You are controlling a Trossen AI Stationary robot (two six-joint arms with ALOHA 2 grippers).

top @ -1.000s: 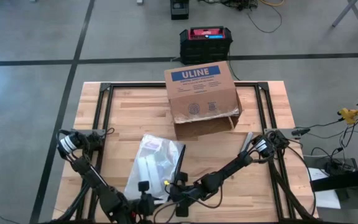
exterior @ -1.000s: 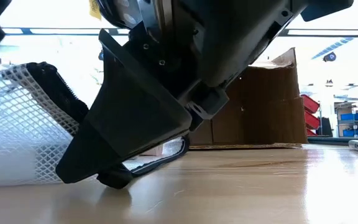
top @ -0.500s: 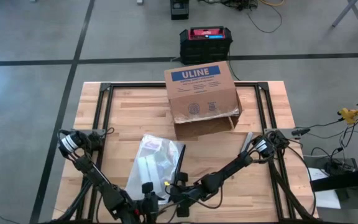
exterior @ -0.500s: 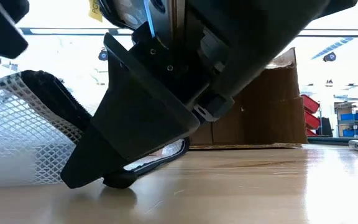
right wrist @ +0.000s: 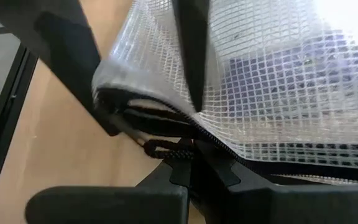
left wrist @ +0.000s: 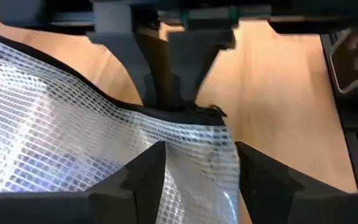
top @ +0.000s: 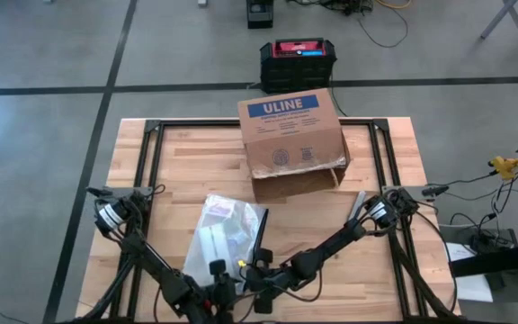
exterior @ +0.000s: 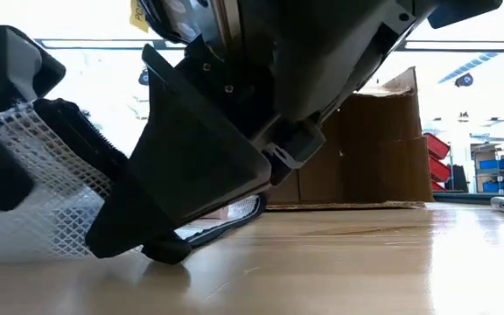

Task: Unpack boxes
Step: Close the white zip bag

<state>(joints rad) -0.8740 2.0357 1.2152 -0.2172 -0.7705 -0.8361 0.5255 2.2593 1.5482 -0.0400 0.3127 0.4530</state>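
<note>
I see the cardboard box (top: 292,144) lying on its side at the far edge of the bench (top: 187,162), well apart from both arms. My right end effector (top: 257,267) pinches the zipper edge of the mesh bag (top: 223,236). My left end effector (left wrist: 194,165) straddles that bag, fingers spread.

Light butcher-block wooden table (top: 187,162) on black frame carrying brown corrugated ULINE cardboard box (top: 290,135) toward far edge; lying nearer front edge, clear mesh-reinforced plastic zipper bag (top: 218,236).
</note>
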